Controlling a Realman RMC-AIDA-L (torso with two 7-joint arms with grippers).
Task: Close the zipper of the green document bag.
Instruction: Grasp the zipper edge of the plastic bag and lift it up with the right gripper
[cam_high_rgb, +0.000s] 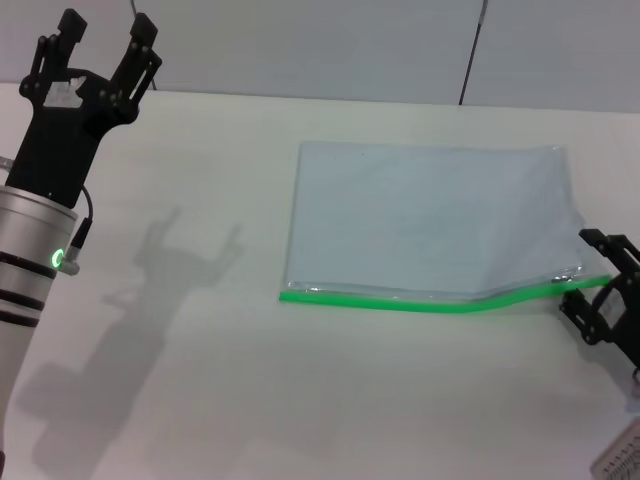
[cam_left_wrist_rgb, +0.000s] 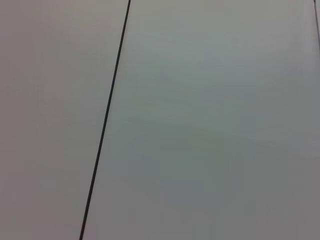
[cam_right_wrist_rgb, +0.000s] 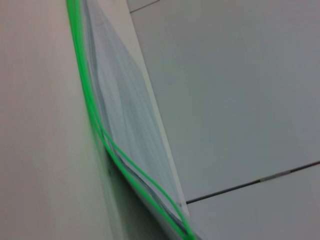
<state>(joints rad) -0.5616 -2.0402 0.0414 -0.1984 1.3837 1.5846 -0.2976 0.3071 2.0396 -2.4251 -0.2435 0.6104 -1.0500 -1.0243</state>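
The green document bag (cam_high_rgb: 430, 215) lies flat on the white table, a pale translucent pouch. Its zipper (cam_high_rgb: 400, 301) runs as a bright green strip along the near long edge and bends upward toward its right end. My right gripper (cam_high_rgb: 583, 272) is at that right end, fingers apart, one on each side of the strip. In the right wrist view the zipper (cam_right_wrist_rgb: 89, 107) runs away along the bag (cam_right_wrist_rgb: 127, 120), and its two green lines part near the camera. I cannot make out the slider. My left gripper (cam_high_rgb: 105, 25) hangs open, raised over the table's far left.
The white table (cam_high_rgb: 200, 380) extends left of and in front of the bag. A grey wall with a dark seam (cam_high_rgb: 470, 60) stands behind it. The left wrist view shows only a pale surface with a dark line (cam_left_wrist_rgb: 105, 120). A small patterned object (cam_high_rgb: 625, 460) sits at the bottom right corner.
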